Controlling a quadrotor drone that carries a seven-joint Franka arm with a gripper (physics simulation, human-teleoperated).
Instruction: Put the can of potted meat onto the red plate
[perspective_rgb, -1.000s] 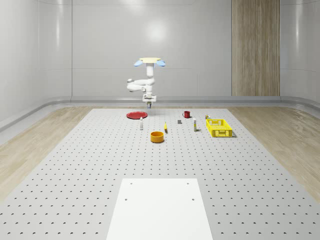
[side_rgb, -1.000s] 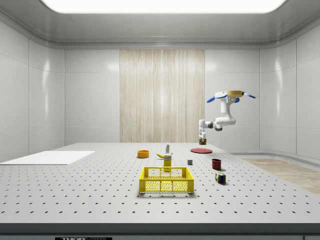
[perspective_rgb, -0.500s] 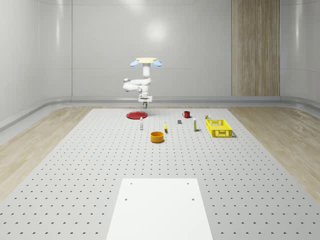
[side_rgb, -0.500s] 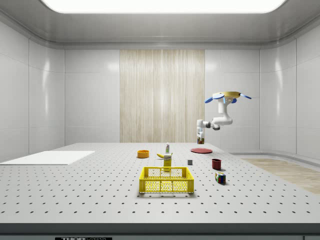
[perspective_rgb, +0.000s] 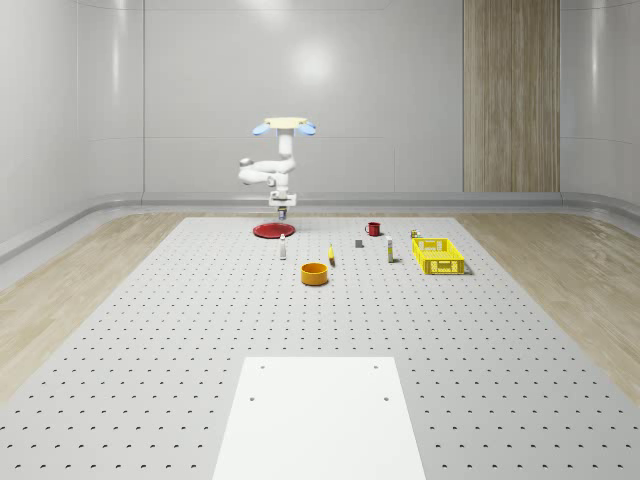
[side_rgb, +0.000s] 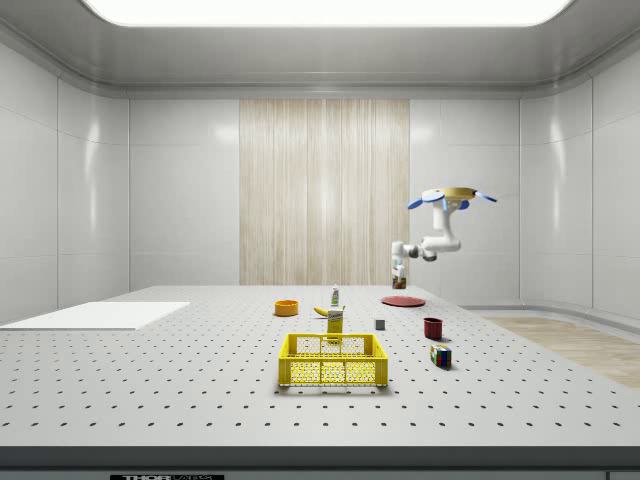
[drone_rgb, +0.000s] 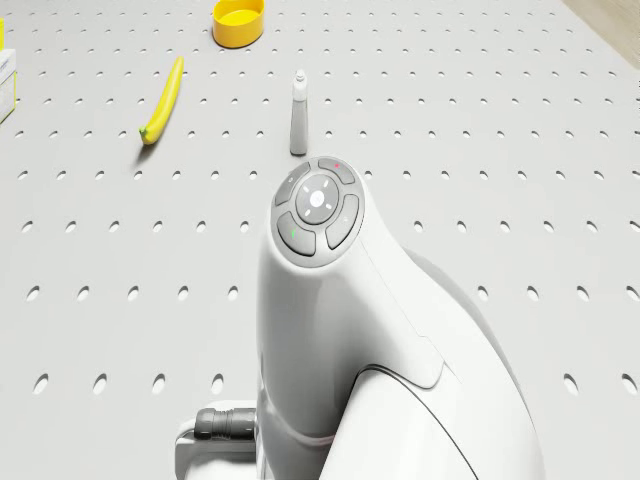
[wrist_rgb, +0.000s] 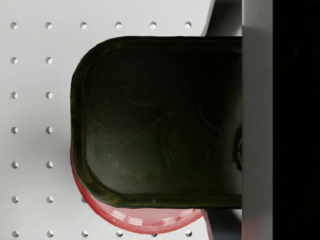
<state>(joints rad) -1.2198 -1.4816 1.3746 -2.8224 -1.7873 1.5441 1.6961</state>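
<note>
Perforated grey table (perspective_rgb: 150, 330). Near edge: white sheet (perspective_rgb: 320, 415). Farther back: orange bowl (perspective_rgb: 315, 273), banana (perspective_rgb: 331, 256), bottle (perspective_rgb: 283, 249), red plate (perspective_rgb: 270, 231), red mug (perspective_rgb: 373, 229), yellow crate (perspective_rgb: 438, 256), small grey block (perspective_rgb: 359, 242).

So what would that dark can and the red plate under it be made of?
The can held in the gripper looks like dull dark metal: faint embossed swirls and a rolled rim. The red plate seems glossy plastic or glazed ceramic, judging by highlights on its rim; I can't tell which.
</note>
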